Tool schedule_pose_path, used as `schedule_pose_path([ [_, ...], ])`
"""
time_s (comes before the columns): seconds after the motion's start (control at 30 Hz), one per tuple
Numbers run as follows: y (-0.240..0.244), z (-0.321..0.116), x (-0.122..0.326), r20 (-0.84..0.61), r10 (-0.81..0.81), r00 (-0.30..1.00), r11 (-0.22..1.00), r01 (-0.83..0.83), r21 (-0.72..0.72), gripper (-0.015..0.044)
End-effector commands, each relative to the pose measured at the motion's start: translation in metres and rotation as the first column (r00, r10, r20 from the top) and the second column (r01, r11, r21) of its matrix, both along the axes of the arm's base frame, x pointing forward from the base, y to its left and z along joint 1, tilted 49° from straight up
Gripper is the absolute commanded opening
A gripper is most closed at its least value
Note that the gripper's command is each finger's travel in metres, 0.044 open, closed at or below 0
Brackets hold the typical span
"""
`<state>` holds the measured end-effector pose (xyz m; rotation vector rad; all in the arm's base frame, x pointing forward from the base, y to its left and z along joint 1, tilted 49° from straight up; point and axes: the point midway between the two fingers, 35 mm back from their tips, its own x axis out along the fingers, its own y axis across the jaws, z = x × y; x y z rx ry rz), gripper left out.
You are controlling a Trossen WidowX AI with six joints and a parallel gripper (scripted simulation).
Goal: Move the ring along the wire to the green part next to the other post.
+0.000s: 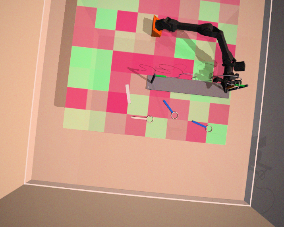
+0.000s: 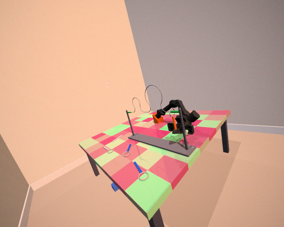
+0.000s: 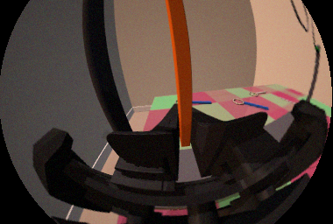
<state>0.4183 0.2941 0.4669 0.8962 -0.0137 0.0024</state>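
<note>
The ring hangs around the green part beside the near post. Its orange handle points down. My gripper is shut on the handle's lower end, its fingers on both sides of it. In the wrist view the ring itself is mostly out of frame. The thin grey wire curves to the other green part at the far post.
The posts stand on a grey base. On the table lie a blue-handled ring tool, another blue-handled one, a white-handled one and a white bar. The near post stands close beside my gripper.
</note>
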Motion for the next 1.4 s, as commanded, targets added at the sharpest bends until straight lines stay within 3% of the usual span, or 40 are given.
schedule_pose_path([
  [0.0, -0.002, 0.003, -0.001, 0.004, 0.001, 1.000, 1.000, -0.001, 0.002, -0.0150],
  [0.93, -0.004, -0.001, -0.001, 0.000, 0.005, 1.000, 1.000, -0.005, 0.002, -0.0150],
  [1.37, -0.015, -0.010, -0.029, -0.138, 0.174, 0.975, 0.985, -0.175, 0.007, -0.0150],
])
